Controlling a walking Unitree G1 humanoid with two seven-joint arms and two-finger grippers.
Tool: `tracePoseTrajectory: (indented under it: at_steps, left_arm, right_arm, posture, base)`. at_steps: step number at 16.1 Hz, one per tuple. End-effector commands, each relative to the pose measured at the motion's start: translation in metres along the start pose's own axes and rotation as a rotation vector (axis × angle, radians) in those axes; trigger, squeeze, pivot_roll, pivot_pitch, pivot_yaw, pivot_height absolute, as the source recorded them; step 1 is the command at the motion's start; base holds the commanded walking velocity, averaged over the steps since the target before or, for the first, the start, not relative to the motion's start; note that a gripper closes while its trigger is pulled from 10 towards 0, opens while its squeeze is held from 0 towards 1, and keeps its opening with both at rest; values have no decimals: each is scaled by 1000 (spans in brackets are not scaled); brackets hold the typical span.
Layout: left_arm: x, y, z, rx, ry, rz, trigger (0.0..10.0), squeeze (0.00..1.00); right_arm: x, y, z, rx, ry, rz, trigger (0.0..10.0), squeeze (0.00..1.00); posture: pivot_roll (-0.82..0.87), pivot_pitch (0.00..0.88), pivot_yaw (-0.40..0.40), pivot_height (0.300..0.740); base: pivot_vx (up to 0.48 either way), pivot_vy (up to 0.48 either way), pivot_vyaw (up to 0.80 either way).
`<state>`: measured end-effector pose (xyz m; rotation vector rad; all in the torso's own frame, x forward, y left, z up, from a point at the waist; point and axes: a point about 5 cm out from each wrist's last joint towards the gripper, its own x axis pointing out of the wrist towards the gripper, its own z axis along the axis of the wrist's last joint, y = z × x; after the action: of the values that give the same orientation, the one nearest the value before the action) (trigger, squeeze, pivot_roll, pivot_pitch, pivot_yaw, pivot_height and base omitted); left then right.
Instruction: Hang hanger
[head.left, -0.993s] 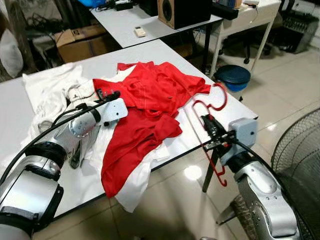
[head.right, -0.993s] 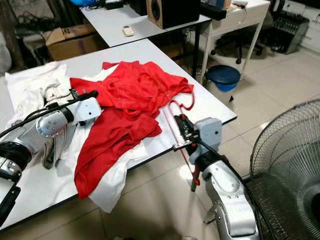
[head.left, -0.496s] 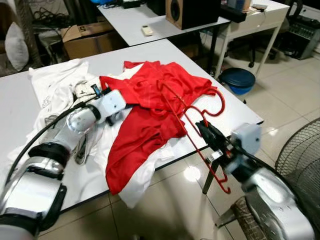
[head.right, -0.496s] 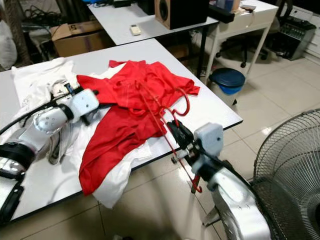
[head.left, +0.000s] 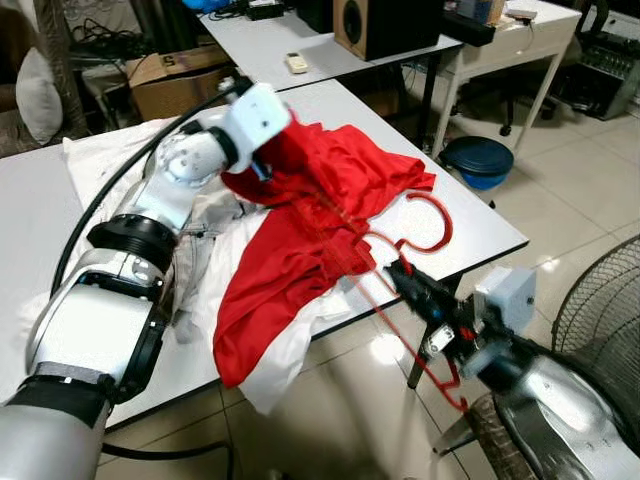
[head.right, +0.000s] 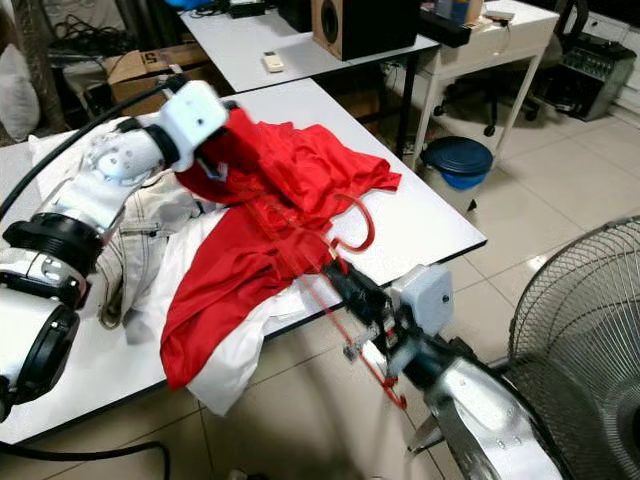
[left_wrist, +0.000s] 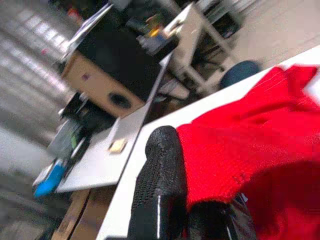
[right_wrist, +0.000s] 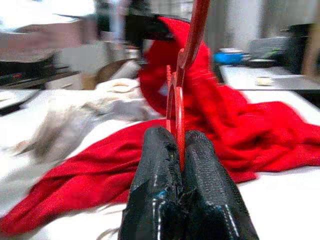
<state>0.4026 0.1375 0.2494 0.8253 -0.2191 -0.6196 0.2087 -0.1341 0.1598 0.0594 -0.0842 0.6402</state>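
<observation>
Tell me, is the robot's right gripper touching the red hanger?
Touching. The right wrist view shows the right gripper with both black fingers shut on the red hanger.

A robot's left gripper (head.left: 262, 162) lifts a fold of a red garment (head.left: 310, 225) above a white desk (head.left: 478, 228), while its right gripper (head.left: 405, 279), past the desk's front edge near the right corner, clamps a red hanger (head.left: 405, 240). White clothes (head.left: 105, 170) lie alongside.

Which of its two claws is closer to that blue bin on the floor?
The right gripper. It holds the red hanger at the table's near edge, on the blue bin's side; the left gripper grips the red shirt farther back.
</observation>
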Motion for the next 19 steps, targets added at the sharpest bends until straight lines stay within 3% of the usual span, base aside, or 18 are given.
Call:
tracePoseTrajectory:
  at_steps: [1, 4, 9, 10, 11, 12, 13, 16, 19]
  left_arm:
    - [-1, 3, 5, 15, -15, -18, 0, 0]
    - [1, -6, 20, 11, -76, -108, 0, 0]
    - [9, -23, 35, -97, -113, -138, 0, 0]
    - [10, -24, 33, -109, -90, -140, 1882, 0]
    - [9, -24, 26, -95, -36, -119, 10000, 0]
    - [6, -24, 17, -86, 14, -115, 10000, 0]
    - [5, -24, 15, -83, 25, -120, 10000, 1000]
    - [-5, -31, 9, -119, 43, -197, 10000, 1000]
    - [-15, -37, 1, -248, 36, -232, 10000, 1000]
  right_arm:
    - [1, -4, 0, -12, 5, -36, 10000, 0]
    - [17, -12, -7, 40, 21, -73, 10000, 0]
    - [38, -15, -14, 25, 57, -66, 10000, 0]
    - [41, -19, -11, 47, 28, -127, 10000, 0]
    - [43, -22, -8, 85, -9, -179, 10000, 0]
    - [43, -23, -6, 118, -33, -211, 10000, 0]
    - [43, -23, -6, 121, -35, -215, 10000, 0]
    - [44, -21, -7, 122, -30, -208, 10000, 0]
    - [46, -22, -6, 127, -35, -202, 10000, 0]
  posture:
    - [-214, 0, 112, 740]
    - [-205, 0, 102, 740]
    - [-206, 0, 83, 740]
    - [-207, 0, 79, 740]
    - [-207, 0, 77, 740]
    - [-207, 0, 76, 740]
    - [-209, 0, 77, 740]
    - [-204, 0, 73, 740]
    - [-205, 0, 75, 740]
  base:
    - [0, 0, 0]
    - [0, 0, 0]
    - [0, 0, 0]
    - [0, 0, 0]
    - [0, 0, 0]
    - [0, 0, 0]
    - [0, 0, 0]
    - [0, 0, 0]
    - [0, 0, 0]
